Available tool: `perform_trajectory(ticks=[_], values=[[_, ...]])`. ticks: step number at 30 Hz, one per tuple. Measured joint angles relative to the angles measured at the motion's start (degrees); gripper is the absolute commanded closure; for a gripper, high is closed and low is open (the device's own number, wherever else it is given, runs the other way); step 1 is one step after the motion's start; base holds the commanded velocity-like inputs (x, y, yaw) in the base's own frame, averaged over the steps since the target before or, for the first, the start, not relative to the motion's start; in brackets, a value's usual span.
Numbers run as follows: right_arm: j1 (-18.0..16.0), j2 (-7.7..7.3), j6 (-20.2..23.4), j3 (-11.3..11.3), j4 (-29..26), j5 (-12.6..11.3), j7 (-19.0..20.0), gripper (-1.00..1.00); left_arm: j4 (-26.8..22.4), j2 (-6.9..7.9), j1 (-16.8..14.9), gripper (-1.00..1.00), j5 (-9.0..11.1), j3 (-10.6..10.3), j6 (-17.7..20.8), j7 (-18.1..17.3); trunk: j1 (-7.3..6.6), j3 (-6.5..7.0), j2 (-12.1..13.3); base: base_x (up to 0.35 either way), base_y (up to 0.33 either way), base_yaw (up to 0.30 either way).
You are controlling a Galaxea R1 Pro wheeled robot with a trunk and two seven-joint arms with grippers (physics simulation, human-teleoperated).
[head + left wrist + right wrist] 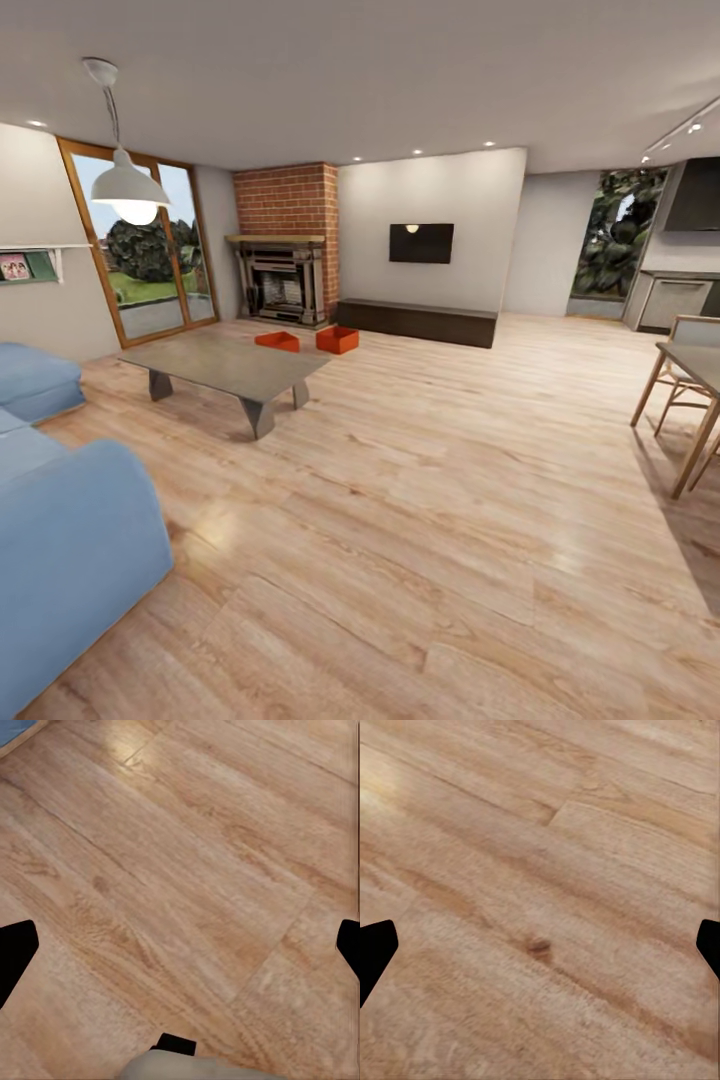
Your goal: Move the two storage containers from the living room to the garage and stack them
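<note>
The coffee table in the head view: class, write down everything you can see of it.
The coffee table is a low rectangular piece with a flat grey, faintly glossy top on angular dark grey legs. It stands upright on the light wood-plank floor, between the blue sofa and the brick fireplace. Nothing rests on it. Two orange-red containers sit on the floor just beyond its far edge.

Two storage containers [277,341] [337,339] side by side on floor [430,480], before fireplace [280,280], behind coffee table [225,365]; sofa [70,540] on my left.
</note>
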Motion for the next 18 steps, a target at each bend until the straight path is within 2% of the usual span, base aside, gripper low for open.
perform_trajectory(ticks=[18], values=[[-0.02, 0.00, 0.00, 0.00, 0.00, 0.00, 0.00, -1.00, 0.01, 0.00, 0.02, -1.00, 0.00, 0.02, 0.00, 0.00, 0.00, 0.00, 0.00, 0.327, -0.139, 0.000]])
